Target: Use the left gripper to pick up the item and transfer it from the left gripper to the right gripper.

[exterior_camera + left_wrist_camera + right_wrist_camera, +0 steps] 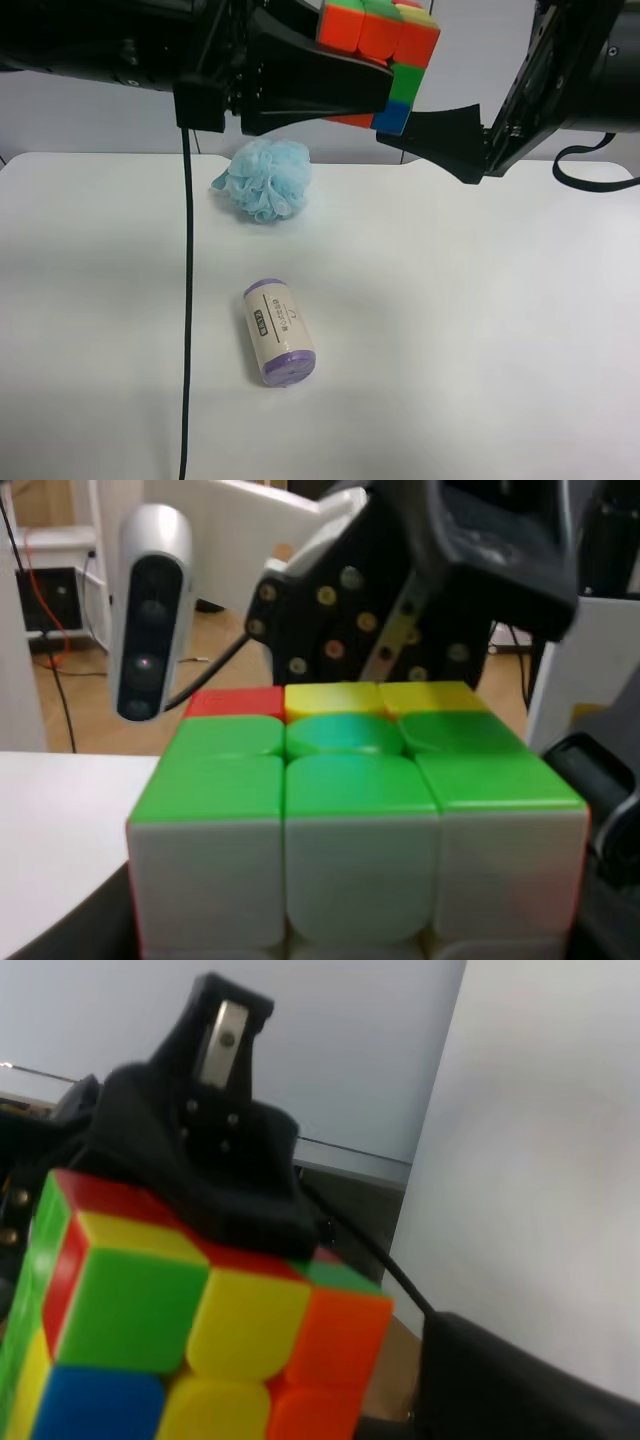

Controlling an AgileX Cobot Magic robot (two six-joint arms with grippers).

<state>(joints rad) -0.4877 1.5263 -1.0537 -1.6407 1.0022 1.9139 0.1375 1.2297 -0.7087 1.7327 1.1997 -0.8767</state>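
The puzzle cube (380, 45) is held high above the table, at the top of the exterior high view. My left gripper (372, 72), on the arm at that view's left, is shut on it. One of its black fingers (320, 75) lies across the cube's side. My right gripper (425, 120) reaches in from that view's right with its jaws open. One of its fingers (435, 135) lies just under the cube's blue corner; the other is hidden. The cube fills the lower left of the right wrist view (200, 1330) and most of the lower half of the left wrist view (350, 830).
A light blue mesh bath puff (265, 178) lies at the back of the white table (480, 330). A white roll with purple ends (278, 332) lies near the middle. A black cable (186, 300) hangs from the left arm down past the table front.
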